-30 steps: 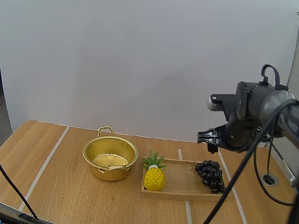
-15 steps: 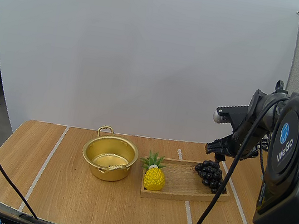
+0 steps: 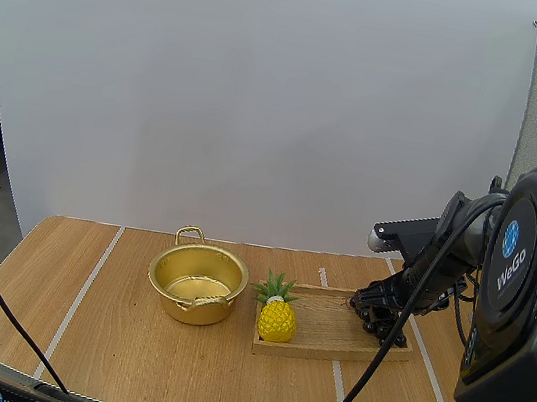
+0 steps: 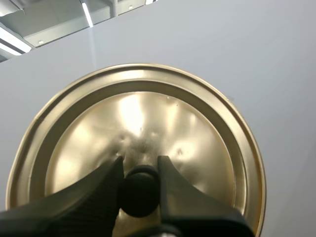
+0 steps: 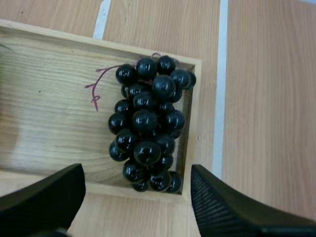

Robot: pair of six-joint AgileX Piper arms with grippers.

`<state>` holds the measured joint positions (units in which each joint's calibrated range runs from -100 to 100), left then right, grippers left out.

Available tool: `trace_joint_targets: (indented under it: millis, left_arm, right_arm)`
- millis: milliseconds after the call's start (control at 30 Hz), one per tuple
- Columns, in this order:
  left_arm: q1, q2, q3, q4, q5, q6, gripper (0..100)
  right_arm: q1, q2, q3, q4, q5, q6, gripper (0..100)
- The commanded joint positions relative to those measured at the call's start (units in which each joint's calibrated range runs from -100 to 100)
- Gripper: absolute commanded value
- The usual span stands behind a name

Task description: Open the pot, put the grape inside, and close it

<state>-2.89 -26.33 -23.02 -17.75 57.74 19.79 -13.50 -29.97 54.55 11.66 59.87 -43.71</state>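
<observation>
Pot [image 3: 196, 283]: lid off.
Tray [image 3: 328, 341]: grapes [image 5: 148, 131] + pineapple [image 3: 277, 316].
L gripper [image 4: 139, 160]: pinching lid [image 4: 197, 128] knob.
R gripper [image 5: 137, 170]: spread over grapes.
Hidden: grapes mostly, high view.

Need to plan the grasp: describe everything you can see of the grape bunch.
The grape bunch is a cluster of glossy, near-black round berries, plastic-looking, with a thin purple stem curling out at one end. It lies flat in a corner of the wooden tray, against its rim. The open right gripper stands over it, a finger on each side, none seen touching.
</observation>
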Motion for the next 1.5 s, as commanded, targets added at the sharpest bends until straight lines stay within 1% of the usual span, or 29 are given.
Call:
trace_joint_targets:
  millis: [0,100,300,600,867,1333,1367,1400,1433,1467]
  left_arm:
    - [-0.11,-0.39,-0.48,-0.29,-2.77,-0.37,0]
    - [-0.11,-0.39,-0.48,-0.29,-2.77,-0.37,0]
    - [-0.11,-0.39,-0.48,-0.29,-2.77,-0.37,0]
    - [-0.11,-0.39,-0.48,-0.29,-2.77,-0.37,0]
    - [-0.11,-0.39,-0.48,-0.29,-2.77,-0.37,0]
    - [-0.11,-0.39,-0.48,-0.29,-2.77,-0.37,0]
    - [-0.11,-0.39,-0.48,-0.29,-2.77,-0.37,0]
    - [-0.11,-0.39,-0.48,-0.29,-2.77,-0.37,0]
    - [-0.11,-0.39,-0.48,-0.29,-2.77,-0.37,0]
    - [-0.11,-0.39,-0.48,-0.29,-2.77,-0.37,0]
  right_arm:
    - [-0.22,0.96,2.26,0.61,-8.38,-2.52,100]
    - [-0.22,4.22,2.26,0.72,-10.08,-3.22,100]
    - [-0.22,9.06,2.14,4.11,-12.76,-5.89,100]
    - [-0.22,11.93,2.0,4.37,-15.78,-6.3,100]
    - [0.87,16.21,2.0,4.77,-20.84,-6.55,100]
    - [0.87,21.17,2.0,5.39,-26.94,-6.58,100]
    - [0.87,21.17,2.0,5.58,-26.94,-6.58,94]
    - [0.87,21.17,2.0,5.58,-26.94,-6.58,76]
    - [0.87,21.17,2.0,5.58,-26.78,-6.58,61]
    - [0.87,21.17,2.0,5.58,-26.56,-6.58,41]
